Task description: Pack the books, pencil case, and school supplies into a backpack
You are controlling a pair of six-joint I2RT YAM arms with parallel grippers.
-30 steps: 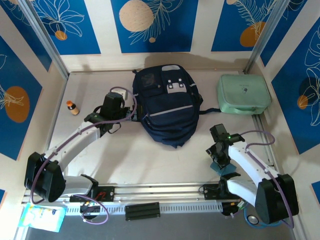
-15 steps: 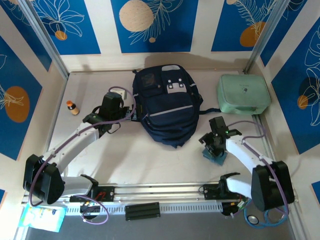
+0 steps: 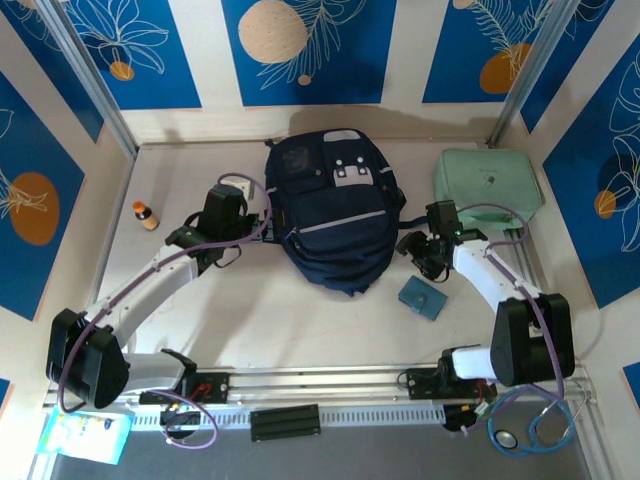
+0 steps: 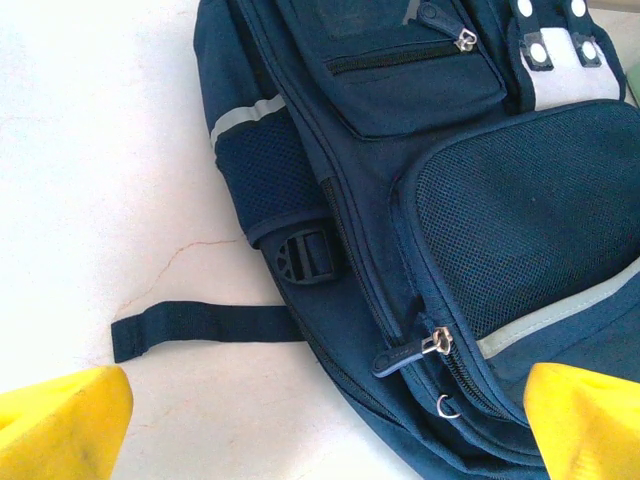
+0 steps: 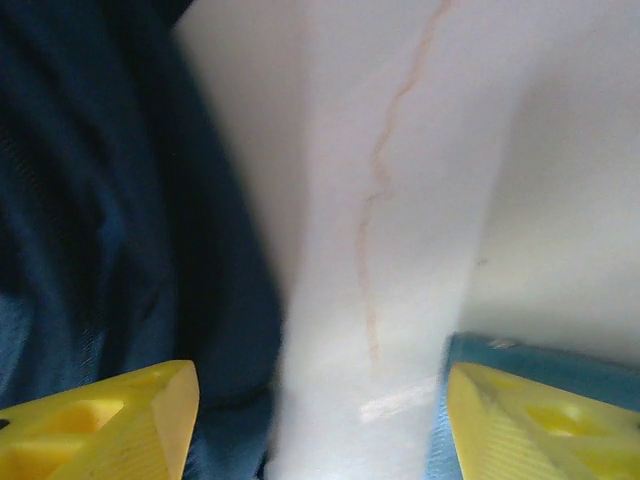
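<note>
**Backpack** [image 3: 335, 215]: navy woven fabric with a rounded outline. It lies flat at mid-tabletop [image 3: 230, 310], front face up, with pale grey patches toward its far end. The left wrist view gives these details:
- a pale reflective stripe [image 4: 245, 115]
- a fine mesh panel [image 4: 520, 240]
- a black moulded buckle [image 4: 305, 255]
- a flat webbing strap [image 4: 200, 325] trailing onto the white surface
- a small metal zipper pull [image 4: 432, 345]

**Left tool** [image 3: 262, 225]: positioned at the backpack's left flank. The blunt yellow fingers are spread wide, one above bare tabletop and the other above the bag's lower edge. They grip nothing.

**Right tool** [image 3: 413, 250]: just beside the backpack's right flank. The wedge-shaped yellow fingers are spread apart and pinch nothing. Between them is smooth white tabletop with a thin brownish hairline mark.

**Teal booklet** [image 3: 423, 297]: small, flat and square. It lies on the tabletop near the right tool, apart from the backpack and outside it. Its edge shows beside one finger in the right wrist view.

**Mint-green case** [image 3: 487, 188]: rounded corners and a smooth shell, at the far right of the tabletop.

**Small orange-capped bottle** [image 3: 146, 215]: upright, at the left of the tabletop.
</note>
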